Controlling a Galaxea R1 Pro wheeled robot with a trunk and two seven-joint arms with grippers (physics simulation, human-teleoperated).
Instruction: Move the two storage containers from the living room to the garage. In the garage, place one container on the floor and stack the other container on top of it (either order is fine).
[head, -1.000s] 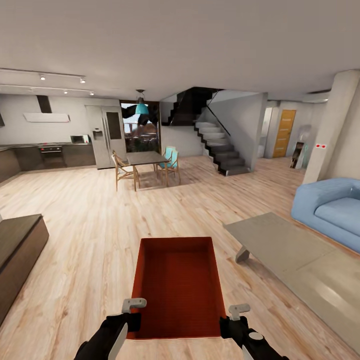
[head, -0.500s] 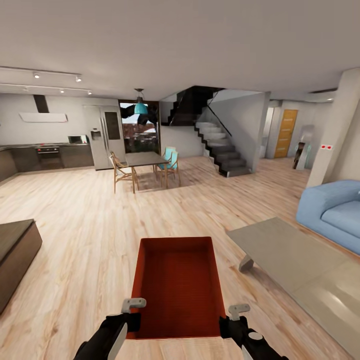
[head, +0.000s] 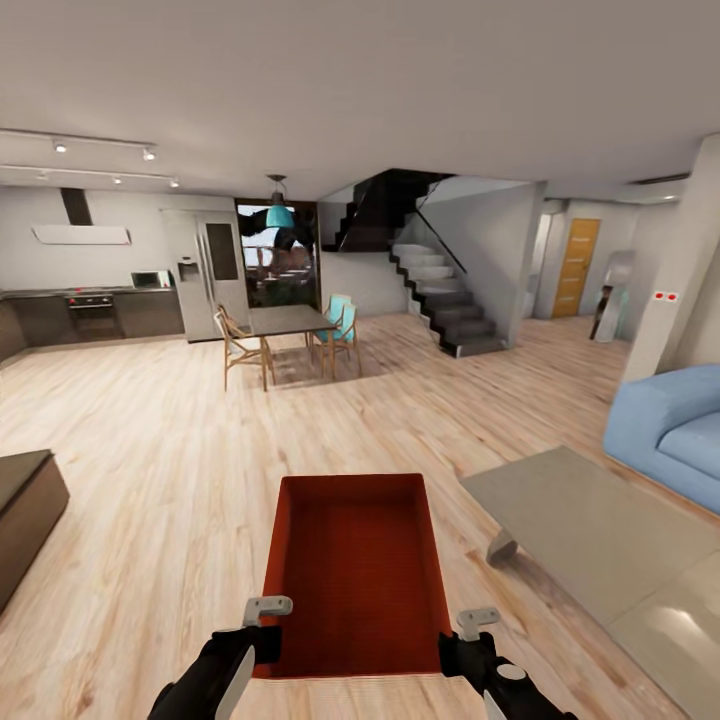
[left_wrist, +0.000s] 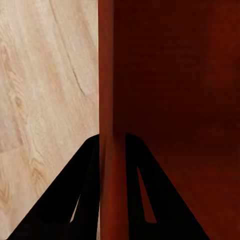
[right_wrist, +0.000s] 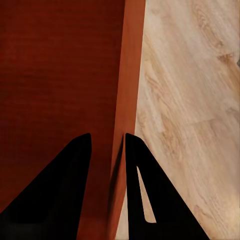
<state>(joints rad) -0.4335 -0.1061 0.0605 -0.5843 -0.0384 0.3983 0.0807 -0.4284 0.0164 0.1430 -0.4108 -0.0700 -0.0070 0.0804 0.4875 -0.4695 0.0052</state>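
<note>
One rust-red open-top storage container (head: 355, 570) hangs low in front of me above the living room's light wood planks (head: 150, 470). My left gripper (head: 266, 622) is shut on its left wall near the close corner. My right gripper (head: 470, 632) is shut on the right wall. In the left wrist view, the dark fingers (left_wrist: 85, 195) of the left gripper (left_wrist: 112, 165) straddle the red wall (left_wrist: 107, 75). In the right wrist view, the right gripper (right_wrist: 106, 155) clamps the opposite wall (right_wrist: 132, 50) the same way. The box is empty. The garage and its floor are out of view.
A low grey coffee table (head: 590, 530) lies close on the right, with a pale blue sofa (head: 675, 430) behind it. A dark bench (head: 20, 510) is at the left edge. Ahead are a dining table with chairs (head: 285, 325), a staircase (head: 440, 290) and a honey-coloured door (head: 577, 265).
The whole view has moved forward: the coffee table and sofa slid right, the bench slid left. The container and both grippers keep the same place in the picture.
</note>
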